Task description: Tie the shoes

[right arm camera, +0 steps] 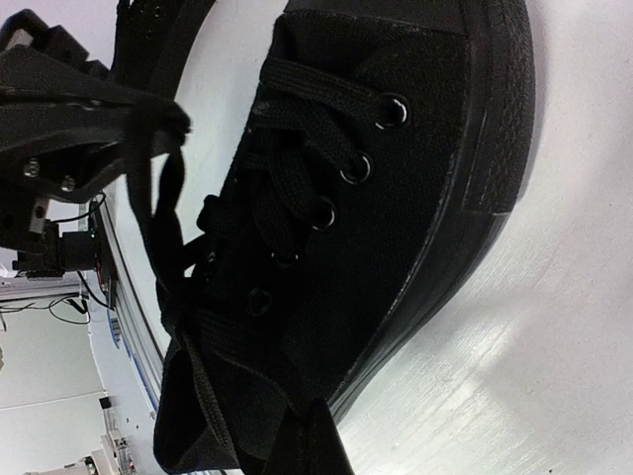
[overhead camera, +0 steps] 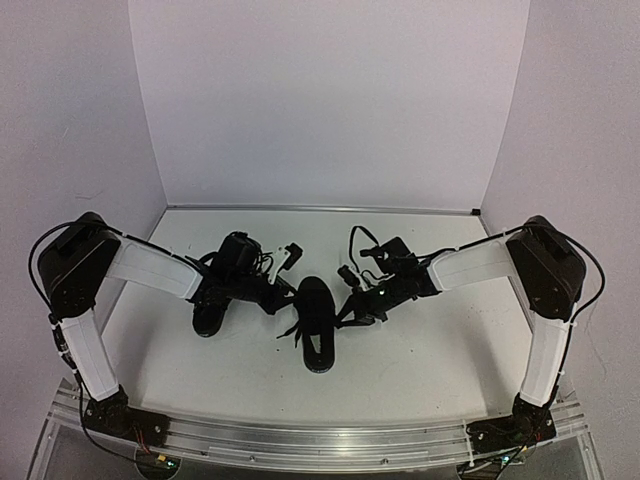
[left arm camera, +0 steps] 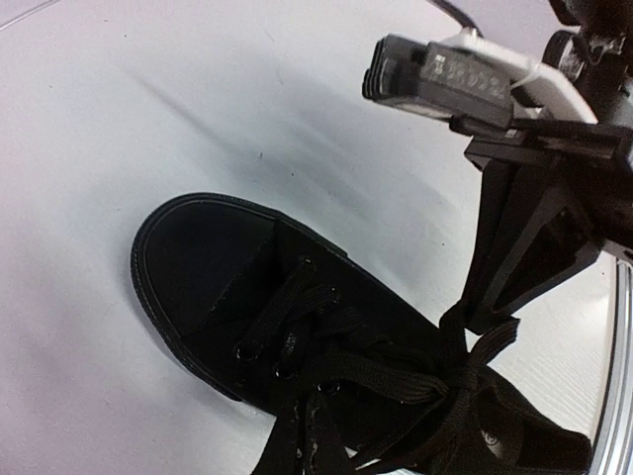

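Pinching the thin, limp lace point(right arm camera: 158, 213) suits best; it will likely slip and sag. Light, soft-sided shoe point(overhead camera: 316, 335) lies at the middle of the bench point(overhead camera: 430, 350). Left end effector point(left arm camera: 487, 319) at its nine o'clock and right end effector point(right arm camera: 163, 124) at three o'clock are each clamped on lace.

No readable text, brand or number in any of my views.
Left wrist cam: grey module point(left arm camera: 445, 74) up and right of shoe point(left arm camera: 227, 277) has a row of small dots or characters on its face, too blurred to read.
Same view: small pale mark point(left arm camera: 487, 435) inside shoe opening, right of knot, illegible.
Right wrist cam: shoe upper, eyelets and sole rim show nothing legible.
Top cam: everything around shoe too small to make out lettering.
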You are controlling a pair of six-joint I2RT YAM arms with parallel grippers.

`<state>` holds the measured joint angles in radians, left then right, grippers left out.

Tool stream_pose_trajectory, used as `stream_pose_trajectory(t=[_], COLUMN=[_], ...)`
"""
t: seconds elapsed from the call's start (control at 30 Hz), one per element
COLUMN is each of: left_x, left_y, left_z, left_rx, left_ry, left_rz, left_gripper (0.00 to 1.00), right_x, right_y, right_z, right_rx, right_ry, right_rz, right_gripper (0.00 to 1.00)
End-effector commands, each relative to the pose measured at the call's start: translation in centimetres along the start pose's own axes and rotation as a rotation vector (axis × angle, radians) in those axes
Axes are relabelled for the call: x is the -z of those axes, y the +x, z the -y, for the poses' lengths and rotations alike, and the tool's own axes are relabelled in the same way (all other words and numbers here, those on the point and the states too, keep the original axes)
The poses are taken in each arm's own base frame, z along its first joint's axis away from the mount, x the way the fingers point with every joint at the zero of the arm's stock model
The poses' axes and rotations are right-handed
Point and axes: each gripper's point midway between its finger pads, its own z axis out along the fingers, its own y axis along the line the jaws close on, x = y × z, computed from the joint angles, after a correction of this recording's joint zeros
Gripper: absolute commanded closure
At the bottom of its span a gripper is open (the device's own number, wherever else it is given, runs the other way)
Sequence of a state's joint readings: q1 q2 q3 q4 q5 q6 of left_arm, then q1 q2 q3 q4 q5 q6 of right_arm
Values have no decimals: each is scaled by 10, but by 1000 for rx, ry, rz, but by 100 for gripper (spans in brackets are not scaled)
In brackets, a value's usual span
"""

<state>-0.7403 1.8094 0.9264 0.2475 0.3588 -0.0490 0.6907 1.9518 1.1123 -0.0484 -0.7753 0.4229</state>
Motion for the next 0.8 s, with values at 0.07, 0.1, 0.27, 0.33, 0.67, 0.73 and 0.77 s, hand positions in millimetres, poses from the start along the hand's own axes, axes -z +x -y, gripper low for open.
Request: stream_pose_trajectory(t=[0.07, 0.1, 0.27, 0.33, 0.67, 0.73, 0.77], left_x=[26, 27, 27, 28, 29, 30, 31], left_y=[-24, -24, -18, -16, -9, -9, -8], left_z=[-11, -14, -23, -26, -39, -43, -45], left_rx=[-48, -50, -49, -47, -70, -69, -67], left_ry=[-105, -119, -172, -185, -250, -263, -273], left_rz=[65, 63, 38, 35, 19, 20, 19], left_gripper=[100, 100, 100, 100, 100, 100, 100], right_x=[7, 7, 12, 15, 16, 16, 17], right_y=[5, 6, 13, 17, 29, 31, 32], right_z=[2, 3, 15, 20, 31, 32, 33], right_rx=[10, 7, -13, -21, -34, -33, -33], right_ry=[32, 36, 66, 79, 107, 112, 115], right_rz=[15, 15, 14, 13, -3, -4, -4], right_gripper=[100, 100, 100, 100, 100, 100, 100])
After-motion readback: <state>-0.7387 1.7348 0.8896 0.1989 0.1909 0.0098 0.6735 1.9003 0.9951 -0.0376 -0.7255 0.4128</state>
